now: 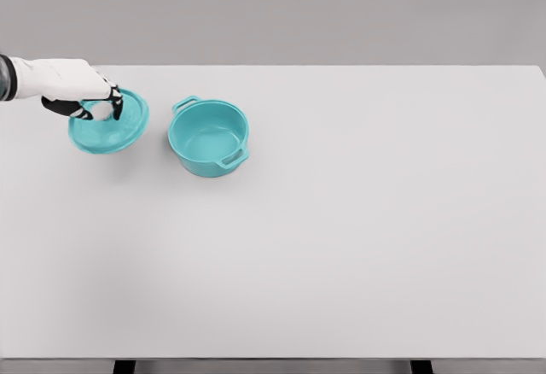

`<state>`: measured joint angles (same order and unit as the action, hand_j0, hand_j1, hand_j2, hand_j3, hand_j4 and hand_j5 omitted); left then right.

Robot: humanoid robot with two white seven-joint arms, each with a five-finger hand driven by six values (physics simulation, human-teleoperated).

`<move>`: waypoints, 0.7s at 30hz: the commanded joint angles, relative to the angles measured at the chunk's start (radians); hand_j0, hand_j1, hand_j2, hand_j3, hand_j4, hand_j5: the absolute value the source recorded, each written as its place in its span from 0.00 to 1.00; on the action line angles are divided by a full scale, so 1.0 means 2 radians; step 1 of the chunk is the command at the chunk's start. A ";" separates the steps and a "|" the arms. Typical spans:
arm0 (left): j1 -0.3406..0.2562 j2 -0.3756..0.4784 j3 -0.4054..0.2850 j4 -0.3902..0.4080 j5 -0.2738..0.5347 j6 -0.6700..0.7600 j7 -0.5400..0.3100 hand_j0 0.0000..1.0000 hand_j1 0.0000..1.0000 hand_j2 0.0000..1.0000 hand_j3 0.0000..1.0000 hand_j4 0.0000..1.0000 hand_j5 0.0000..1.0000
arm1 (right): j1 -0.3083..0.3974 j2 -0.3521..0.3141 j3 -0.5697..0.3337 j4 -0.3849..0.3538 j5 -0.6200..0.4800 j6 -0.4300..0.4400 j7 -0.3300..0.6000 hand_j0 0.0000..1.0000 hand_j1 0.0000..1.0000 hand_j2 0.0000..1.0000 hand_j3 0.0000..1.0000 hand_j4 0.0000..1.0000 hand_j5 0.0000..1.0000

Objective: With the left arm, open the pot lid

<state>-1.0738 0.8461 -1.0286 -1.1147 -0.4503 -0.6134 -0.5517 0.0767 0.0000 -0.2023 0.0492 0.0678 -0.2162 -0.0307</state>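
Lid (109,126) was off the teal pot (209,137), held tilted to its left over the white table (358,220) | your left hand (90,96) had fingers curled around the lid's top | pot stood open, apart from the lid

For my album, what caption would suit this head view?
Left hand holds the round teal lid beside the open teal pot on the white table.

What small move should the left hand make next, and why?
Probably open the fingers and let go. The left hand holds the teal lid over the table, beside the open pot, so the lid is already off.
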 commanded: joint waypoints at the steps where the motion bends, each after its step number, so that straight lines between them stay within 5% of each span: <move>1: 0.002 -0.002 0.001 0.017 -0.004 0.001 -0.001 0.55 0.55 0.55 0.55 0.55 0.55 | 0.000 0.000 0.000 0.000 0.000 0.000 0.000 1.00 1.00 1.00 1.00 1.00 1.00; 7: 0.004 -0.020 0.004 0.042 -0.010 0.001 -0.012 0.63 0.63 0.63 0.63 0.63 0.63 | 0.000 0.000 0.000 0.000 0.000 0.000 0.000 1.00 1.00 1.00 1.00 1.00 1.00; 9: 0.004 -0.020 0.004 0.043 -0.010 0.001 -0.011 1.00 1.00 1.00 1.00 1.00 1.00 | 0.000 0.000 0.000 0.000 0.000 0.000 0.000 1.00 1.00 1.00 1.00 1.00 1.00; 16: 0.004 -0.016 0.006 0.043 -0.004 0.001 -0.009 1.00 1.00 1.00 1.00 1.00 1.00 | 0.000 0.000 0.000 0.000 0.000 0.000 0.000 1.00 1.00 1.00 1.00 1.00 1.00; 21: 0.010 -0.010 0.050 0.041 0.069 0.001 -0.006 1.00 1.00 1.00 1.00 1.00 1.00 | 0.000 0.000 0.000 0.000 0.000 0.000 0.000 1.00 1.00 1.00 1.00 1.00 1.00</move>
<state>-1.0403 0.8223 -0.9524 -1.0319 -0.3723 -0.6134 -0.5663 0.0767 0.0000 -0.2024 0.0492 0.0678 -0.2162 -0.0306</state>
